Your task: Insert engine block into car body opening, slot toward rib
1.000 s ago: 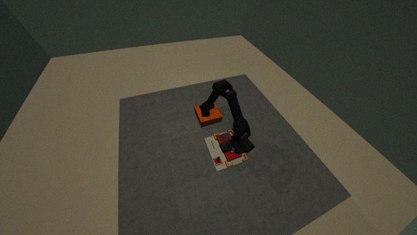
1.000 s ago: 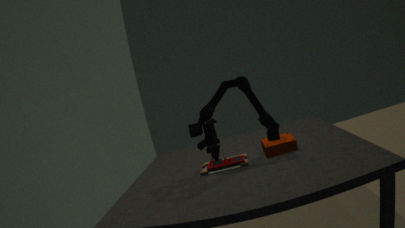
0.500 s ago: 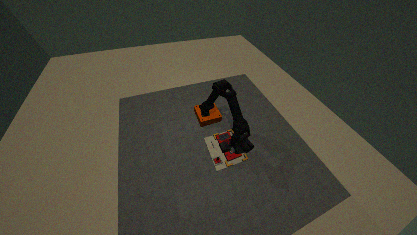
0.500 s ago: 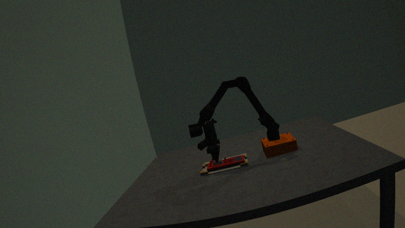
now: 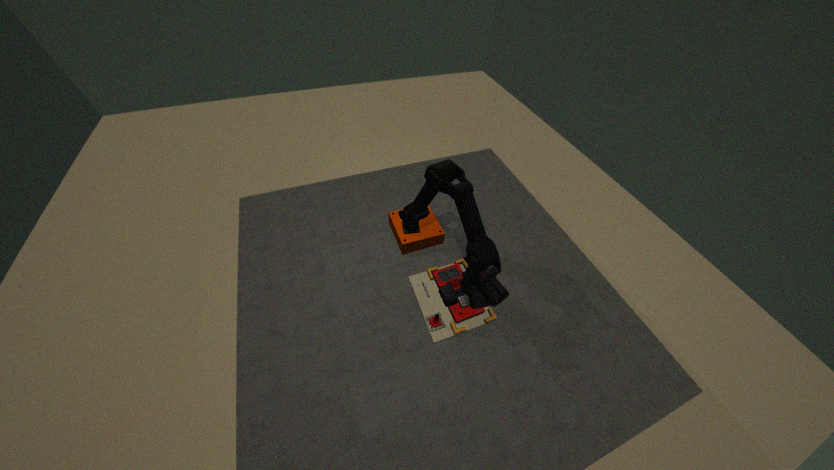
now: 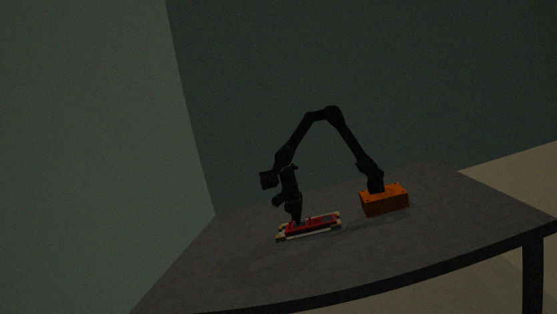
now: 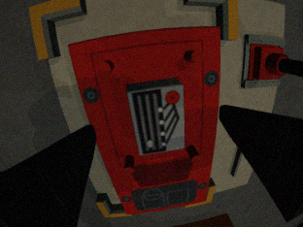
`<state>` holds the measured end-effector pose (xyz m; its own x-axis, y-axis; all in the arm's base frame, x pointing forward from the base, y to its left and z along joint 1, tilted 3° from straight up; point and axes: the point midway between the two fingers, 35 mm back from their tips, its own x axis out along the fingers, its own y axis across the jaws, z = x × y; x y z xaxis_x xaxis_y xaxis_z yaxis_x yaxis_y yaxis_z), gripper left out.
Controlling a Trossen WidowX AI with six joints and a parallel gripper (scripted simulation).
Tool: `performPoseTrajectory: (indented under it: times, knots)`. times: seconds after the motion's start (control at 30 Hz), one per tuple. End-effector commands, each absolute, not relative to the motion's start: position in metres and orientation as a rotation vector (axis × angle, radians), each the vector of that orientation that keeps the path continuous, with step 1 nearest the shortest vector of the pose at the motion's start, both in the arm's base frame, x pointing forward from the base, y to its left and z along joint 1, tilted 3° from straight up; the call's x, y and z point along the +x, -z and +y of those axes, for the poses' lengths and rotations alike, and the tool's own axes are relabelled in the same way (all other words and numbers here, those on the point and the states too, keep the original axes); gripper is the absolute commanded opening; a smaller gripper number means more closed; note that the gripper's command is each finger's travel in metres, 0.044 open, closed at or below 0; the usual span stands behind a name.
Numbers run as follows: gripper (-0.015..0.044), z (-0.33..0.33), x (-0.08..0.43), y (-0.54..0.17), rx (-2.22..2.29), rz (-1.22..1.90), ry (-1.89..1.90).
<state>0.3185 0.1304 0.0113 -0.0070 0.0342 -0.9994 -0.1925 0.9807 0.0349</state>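
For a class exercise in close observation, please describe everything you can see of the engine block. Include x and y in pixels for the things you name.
The engine block (image 7: pixel 156 118) is a grey, boxy piece, its material unclear. Its top face carries dark lengthwise bars on the left in the wrist view, a red disc near one corner, and pale slanting strips with small light dots. It lies within the red car body (image 7: pixel 104 145), between two dark pegs. Neither finger of the open gripper (image 7: pixel 157 117) touches it. Whether it sits all the way down cannot be told.
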Motion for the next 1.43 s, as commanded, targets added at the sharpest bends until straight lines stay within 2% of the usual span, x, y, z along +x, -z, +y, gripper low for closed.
performPoseTrajectory:
  times: [0.0, 0.37, 0.93, 1.4]
  knots:
    - [0.044, 0.13, 0.319, -0.011, -0.125, 1.569, -0.179]
    - [0.044, 0.129, 0.317, -0.025, -0.12, 1.569, -0.18]
    - [0.0, 0.129, 0.317, -0.025, -0.12, 1.569, -0.18]
    - [0.0, 0.129, 0.317, -0.025, -0.12, 1.569, -0.18]
